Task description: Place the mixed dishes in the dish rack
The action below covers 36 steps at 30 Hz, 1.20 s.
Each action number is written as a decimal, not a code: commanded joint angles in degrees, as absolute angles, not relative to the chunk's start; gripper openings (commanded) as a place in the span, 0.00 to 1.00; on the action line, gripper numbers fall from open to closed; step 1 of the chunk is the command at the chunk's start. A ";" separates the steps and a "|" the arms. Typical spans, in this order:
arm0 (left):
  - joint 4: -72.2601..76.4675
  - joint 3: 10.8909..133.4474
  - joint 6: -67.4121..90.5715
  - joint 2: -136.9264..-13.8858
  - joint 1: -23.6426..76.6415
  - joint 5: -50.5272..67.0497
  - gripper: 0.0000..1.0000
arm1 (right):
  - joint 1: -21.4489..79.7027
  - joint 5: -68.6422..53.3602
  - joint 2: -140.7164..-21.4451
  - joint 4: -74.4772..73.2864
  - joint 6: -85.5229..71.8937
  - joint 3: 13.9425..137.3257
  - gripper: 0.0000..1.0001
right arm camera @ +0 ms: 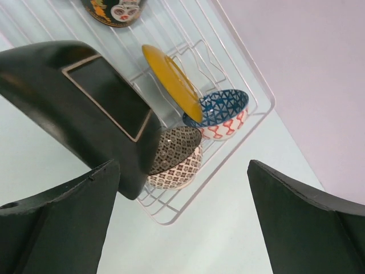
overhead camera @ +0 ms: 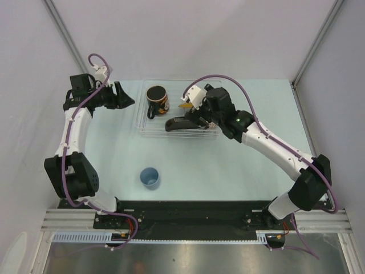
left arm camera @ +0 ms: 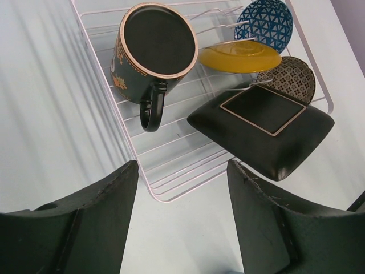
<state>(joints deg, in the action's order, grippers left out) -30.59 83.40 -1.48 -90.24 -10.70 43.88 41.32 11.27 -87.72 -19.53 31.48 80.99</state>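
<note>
The clear dish rack (overhead camera: 149, 127) stands at the table's back middle. The dark mug (overhead camera: 157, 99) stands upright in the rack's left part. The black square plate (overhead camera: 183, 124) lies tilted over the rack's near edge. In the left wrist view the yellow plate (left arm camera: 239, 56), blue bowl (left arm camera: 265, 23) and beige bowl (left arm camera: 288, 80) stand in the rack behind the black plate (left arm camera: 262, 128). The light-blue cup (overhead camera: 150, 177) stands on the table, nearer the arms. My left gripper (overhead camera: 130, 96) is open and empty, left of the rack. My right gripper (overhead camera: 201, 121) is open and empty, just beside the black plate.
Grey enclosure walls rise on the left, back and right of the table. The rack's near corner (right arm camera: 165, 220) lies close under my right gripper (right arm camera: 182, 228). The rack's other near corner (left arm camera: 162, 197) lies just ahead of my left gripper (left arm camera: 182, 217).
</note>
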 commanded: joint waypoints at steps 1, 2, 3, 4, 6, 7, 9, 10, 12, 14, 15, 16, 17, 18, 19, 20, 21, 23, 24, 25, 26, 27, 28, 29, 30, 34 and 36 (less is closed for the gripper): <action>-29.71 85.17 -0.88 -88.59 -11.25 44.82 0.69 | 43.06 8.88 -87.62 -21.00 34.18 80.95 1.00; -29.62 85.08 -0.79 -88.59 -11.25 45.00 0.69 | 43.50 9.66 -88.06 -21.53 35.67 80.95 1.00; -29.71 85.08 -0.88 -88.51 -11.25 44.91 0.68 | 44.03 10.02 -88.85 -21.88 36.03 80.95 0.99; -29.62 85.08 -0.79 -88.51 -11.25 44.91 0.69 | 44.73 10.02 -89.12 -22.58 36.47 80.95 0.99; -29.62 85.08 -0.88 -88.33 -11.25 44.83 0.69 | 45.35 9.23 -89.47 -23.46 37.09 80.95 0.99; -29.71 85.08 -1.14 -88.33 -11.25 44.74 0.69 | 45.87 9.05 -89.82 -24.16 37.26 80.86 0.99; -29.88 85.08 -1.14 -88.50 -11.34 44.56 0.69 | 46.40 9.49 -90.35 -25.04 37.79 80.95 1.00; -29.88 85.08 -1.23 -88.51 -11.25 44.65 0.69 | 46.75 9.75 -90.70 -25.31 37.88 80.95 1.00; -29.79 85.08 -1.23 -88.68 -11.25 44.56 0.69 | 46.85 9.49 -91.05 -25.31 37.88 80.95 1.00; -29.79 85.08 -1.06 -88.77 -11.25 44.74 0.68 | 46.93 9.75 -92.19 -25.49 38.32 80.95 1.00; -29.62 85.08 -1.05 -88.77 -11.25 44.74 0.69 | 46.93 10.02 -92.63 -25.40 38.49 80.95 1.00; -29.62 85.08 -1.05 -88.77 -11.34 44.74 0.68 | 46.93 10.02 -93.16 -25.31 38.76 80.95 1.00; -29.53 85.08 -1.05 -88.77 -11.25 44.74 0.69 | 47.02 10.02 -94.12 -25.14 38.67 80.95 1.00; -29.44 85.08 -1.14 -88.86 -11.25 44.65 0.69 | 46.93 10.11 -94.83 -24.61 38.85 80.95 1.00; -29.53 85.08 -1.23 -88.86 -11.25 44.65 0.69 | 47.02 10.19 -95.36 -24.26 38.85 80.95 0.99; -29.53 85.08 -1.23 -88.86 -11.25 44.65 0.69 | 46.93 10.72 -96.06 -23.91 39.46 80.95 0.99; -29.44 85.08 -1.23 -88.94 -11.34 44.65 0.68 | 47.02 10.72 -97.54 -23.04 39.72 80.95 0.99; -29.36 85.08 -1.23 -89.12 -11.16 44.74 0.69 | 47.11 11.42 -98.87 -22.24 40.42 80.95 0.99; -29.36 85.08 -1.23 -89.21 -11.34 44.65 0.69 | 47.11 11.95 -100.10 -20.93 40.60 80.95 0.98; -29.36 85.08 -1.40 -89.30 -11.25 44.65 0.68 | 47.11 12.56 -100.54 -20.40 40.78 80.95 0.98; -29.09 85.08 -1.41 -89.56 -11.25 44.74 0.69 | 47.20 13.35 -101.07 -19.69 41.13 80.86 0.98; -28.83 84.90 -1.32 -89.82 -11.25 44.74 0.69 | 47.28 13.88 -101.51 -17.95 41.83 80.95 0.95; -28.65 84.55 -1.14 -90.17 -11.16 44.82 0.69 | 47.20 14.67 -102.30 -17.06 42.18 80.95 0.93; -27.61 84.12 -0.97 -90.52 -11.08 44.65 0.69 | 47.28 15.03 -102.65 -16.18 42.71 80.95 0.92; -27.25 83.76 -0.88 -91.40 -10.99 44.39 0.68 | 47.20 15.64 -103.18 -14.08 43.58 80.95 0.88; -25.93 82.27 -0.62 -93.60 -9.85 43.86 0.68 | 47.11 16.96 -104.94 -10.73 45.61 80.86 0.81; -25.05 81.57 -0.88 -94.39 -9.58 43.33 0.68 | 47.20 17.23 -105.20 -9.41 46.14 80.95 0.75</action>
<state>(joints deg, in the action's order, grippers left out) -28.10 83.02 -1.41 -92.44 -10.44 43.68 46.92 14.85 -104.42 -16.25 43.40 80.55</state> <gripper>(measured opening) 0.687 0.797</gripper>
